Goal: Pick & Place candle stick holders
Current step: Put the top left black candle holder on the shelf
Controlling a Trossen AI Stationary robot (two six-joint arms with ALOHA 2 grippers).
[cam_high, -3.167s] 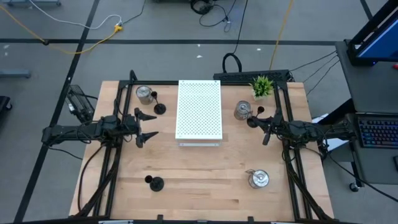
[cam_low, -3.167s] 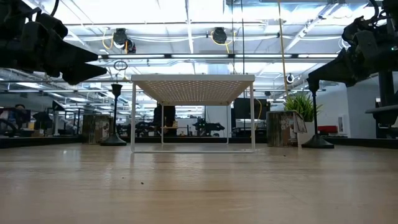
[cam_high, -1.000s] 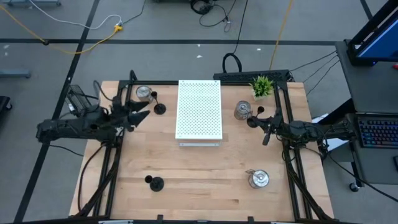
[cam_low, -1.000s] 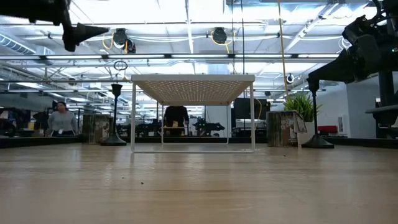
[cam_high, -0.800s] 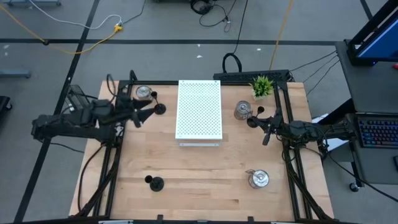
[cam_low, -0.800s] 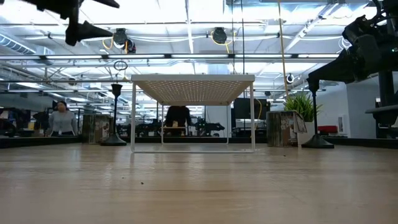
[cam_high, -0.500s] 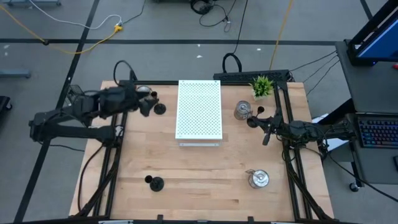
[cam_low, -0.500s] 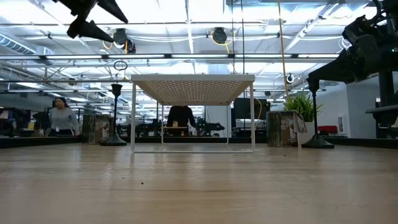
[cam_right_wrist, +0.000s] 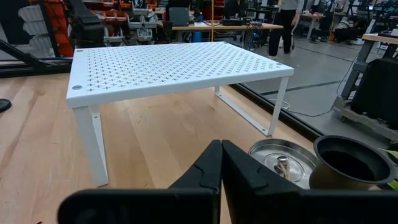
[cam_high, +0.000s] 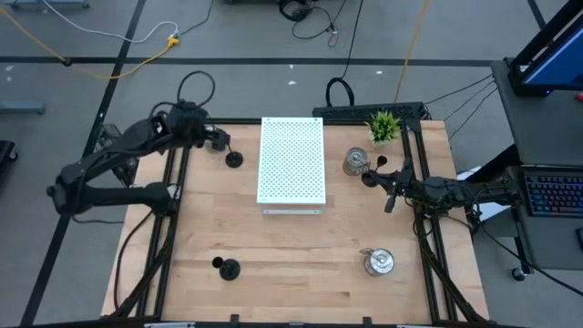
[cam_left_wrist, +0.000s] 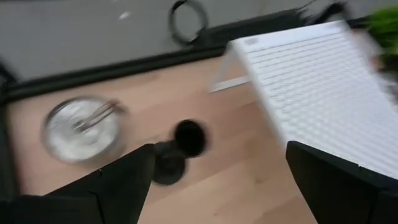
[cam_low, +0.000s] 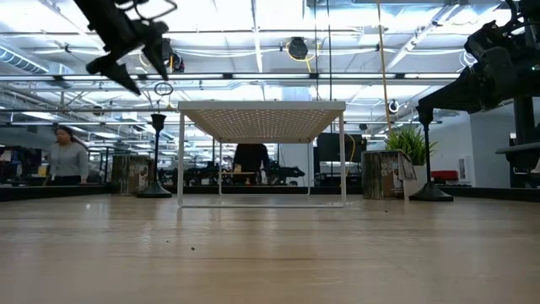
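My left gripper [cam_high: 217, 139] hangs open above the table's far left corner, tilted downward, touching nothing. Below it, in the left wrist view, a shiny silver candle stick holder [cam_left_wrist: 83, 128] and a black one [cam_left_wrist: 180, 147] stand on the wood; my open gripper [cam_left_wrist: 217, 186] frames the black one from above. The black holder [cam_high: 234, 158] also shows in the high view. My right gripper [cam_high: 389, 193] waits shut at the right, beside a silver holder [cam_high: 355, 161] and a black one [cam_high: 372, 175]. Another black holder [cam_high: 226, 268] and silver holder [cam_high: 378, 261] stand near the front.
A white perforated rack [cam_high: 291, 161] on thin legs stands mid-table toward the far edge. A small green plant [cam_high: 383, 125] sits at the far right. Black frame rails [cam_high: 168, 228] run along both table sides. Bare wood [cam_high: 301, 264] lies between the two front holders.
My left gripper has swung from the table's left side toward the far edge and risen, tipping from about level to slanting downward over the far left holders. Its fingers have stayed open. No holder has moved.
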